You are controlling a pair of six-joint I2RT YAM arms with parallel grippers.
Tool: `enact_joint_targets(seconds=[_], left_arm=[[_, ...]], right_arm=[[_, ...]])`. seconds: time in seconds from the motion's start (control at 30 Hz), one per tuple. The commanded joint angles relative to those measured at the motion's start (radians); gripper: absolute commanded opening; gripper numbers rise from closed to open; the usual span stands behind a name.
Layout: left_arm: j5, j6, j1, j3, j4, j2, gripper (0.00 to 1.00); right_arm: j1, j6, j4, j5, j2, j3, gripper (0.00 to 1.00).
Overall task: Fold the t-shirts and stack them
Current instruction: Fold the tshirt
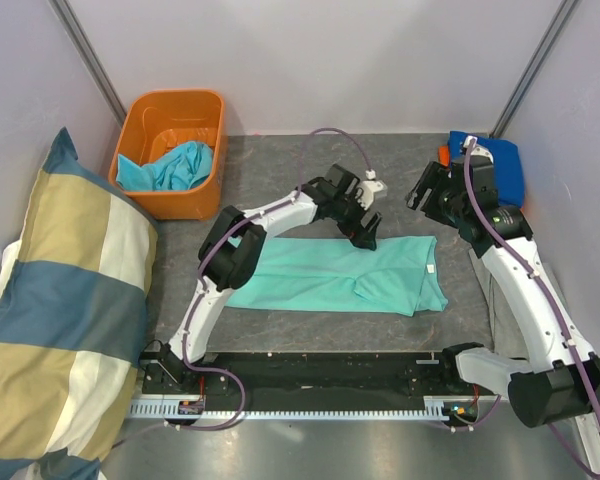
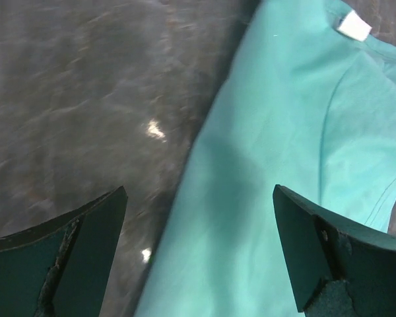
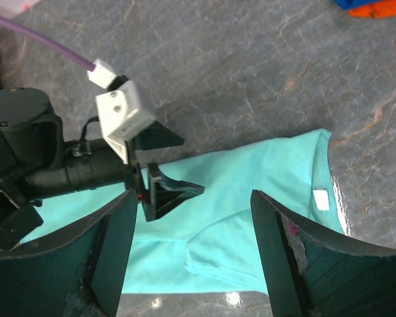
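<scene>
Mint-teal t-shirt (image 1: 340,272) lies part-folded in a long band at the middle of the table (image 1: 280,170), its collar label toward the right. The left tool (image 1: 365,235) hangs over the shirt's far edge, spread wide and empty. The right tool (image 1: 425,195) hovers just behind, also released and holding nothing. Pinching only the top layer could drag the fold apart. The two tools also look close enough to clash.

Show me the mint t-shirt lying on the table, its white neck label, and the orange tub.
mint t-shirt (image 1: 320,275), top external view, on the middle of its body cloth.
white neck label (image 2: 354,25), left wrist view, on the label's centre.
orange tub (image 1: 175,205), top external view, on its near outer wall.
</scene>
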Motion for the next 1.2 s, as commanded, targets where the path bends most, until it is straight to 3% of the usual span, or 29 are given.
enact_joint_targets(seconds=[0.0,0.27,0.63,0.87,1.03,1.1,1.17], left_arm=[[-0.076,0.052,-0.033,0.077,0.016,0.009,1.0],[-0.17,0.037,-0.078,0.179,0.01,0.078,1.0],[-0.145,0.037,-0.119,0.231,-0.013,0.124,0.94],[-0.139,0.038,-0.147,0.24,-0.028,0.136,0.73],[-0.129,0.046,-0.158,0.237,-0.047,0.139,0.66],[-0.129,0.048,-0.161,0.236,-0.054,0.141,0.51],[-0.138,0.051,-0.164,0.236,-0.056,0.142,0.19]], right_arm=[[0.001,-0.01,-0.023,-0.017,-0.036,-0.01,0.78],[0.001,-0.013,-0.044,-0.007,-0.052,-0.018,0.78],[0.001,-0.017,-0.045,-0.004,-0.048,-0.029,0.78],[0.001,-0.021,-0.046,0.006,-0.048,-0.039,0.79],[0.002,-0.022,-0.046,0.012,-0.048,-0.046,0.79],[0.001,-0.022,-0.046,0.012,-0.048,-0.047,0.79],[0.001,-0.019,-0.046,0.012,-0.046,-0.047,0.79]])
